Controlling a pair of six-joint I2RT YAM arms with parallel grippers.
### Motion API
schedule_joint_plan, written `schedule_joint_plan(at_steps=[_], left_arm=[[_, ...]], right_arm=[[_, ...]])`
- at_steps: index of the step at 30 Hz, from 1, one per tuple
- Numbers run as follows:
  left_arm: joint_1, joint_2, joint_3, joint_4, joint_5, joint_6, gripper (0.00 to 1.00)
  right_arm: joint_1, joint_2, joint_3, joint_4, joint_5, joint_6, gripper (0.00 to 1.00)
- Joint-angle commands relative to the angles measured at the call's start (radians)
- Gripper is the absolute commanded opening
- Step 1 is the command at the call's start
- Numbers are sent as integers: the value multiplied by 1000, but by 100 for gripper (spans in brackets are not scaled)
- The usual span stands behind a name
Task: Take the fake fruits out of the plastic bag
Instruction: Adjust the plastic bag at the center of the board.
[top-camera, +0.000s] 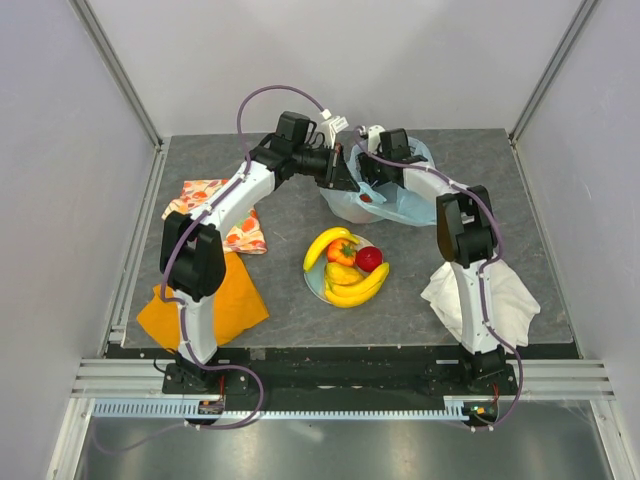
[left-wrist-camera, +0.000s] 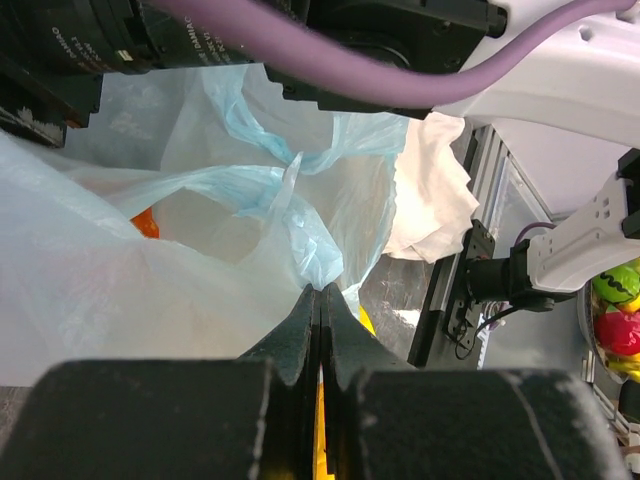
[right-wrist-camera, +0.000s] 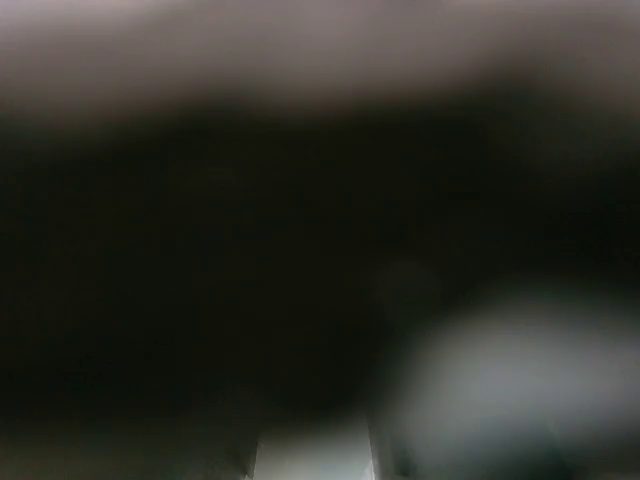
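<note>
The light-blue plastic bag (top-camera: 405, 205) lies at the back middle of the table. My left gripper (top-camera: 345, 180) is shut on a fold of the bag's rim (left-wrist-camera: 310, 245) and holds it up; its shut tips show in the left wrist view (left-wrist-camera: 322, 292). My right gripper (top-camera: 372, 182) reaches down into the bag's mouth, and its own view is dark and blurred. A small red thing (top-camera: 367, 197) shows in the bag by it, and an orange thing (left-wrist-camera: 146, 222) shows through the plastic. Yellow bananas (top-camera: 355, 290), a red fruit (top-camera: 369, 259) and an orange fruit (top-camera: 341, 251) lie on a plate (top-camera: 311, 281).
A fruit-patterned cloth (top-camera: 215, 205) and an orange cloth (top-camera: 225, 300) lie at the left under my left arm. A white cloth (top-camera: 495, 300) lies at the right near my right arm's base. Enclosure walls stand on three sides.
</note>
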Motion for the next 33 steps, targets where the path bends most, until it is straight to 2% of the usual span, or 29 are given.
schedule_joint_plan(at_steps=[1,3,5,7,8,11,17,18,19,20,22,26,29,30,33], left_arm=[[-1,-32,-1,0,2,17,2],[-1,-29,2,2,1,20,2],[1,-28,2,0,1,23,2],[2,-26,4,-2,4,30,2],[4,-26,5,-2,7,33,2],[7,-20,7,-12,12,49,2],[7,-34,-1,-75,21,154,2],[7,-38,-5,-89,13,190,2],[7,-47,-16,-103,-11,203,2],[7,-52,-21,-104,-19,224,2],[7,-37,-2,-106,-22,226,2],[-4,28,126,-132,-8,224,2],[-16,51,208,-166,22,232,2],[-19,49,211,-167,33,234,2],[-39,14,197,-179,87,243,2]], right_arm=[[-14,-84,-37,60,-28,-1,43],[-31,-177,-124,91,-47,-14,37],[-39,-287,-187,103,-64,-31,14],[-50,-361,-284,105,-69,-66,2],[-53,-434,-317,105,-75,-76,0],[-63,-559,-468,93,-81,-114,0],[-65,-714,-621,28,-127,-104,1],[-67,-711,-626,19,-142,-99,4],[-65,-690,-625,-2,-156,-94,15],[-65,-670,-606,-18,-151,-81,18],[-65,-600,-582,-68,-90,-58,30],[-152,-599,-609,-193,16,-33,26],[-229,-784,-729,-282,57,-120,24],[-249,-887,-753,-317,63,-178,23],[-289,-1015,-812,-481,57,-249,22]])
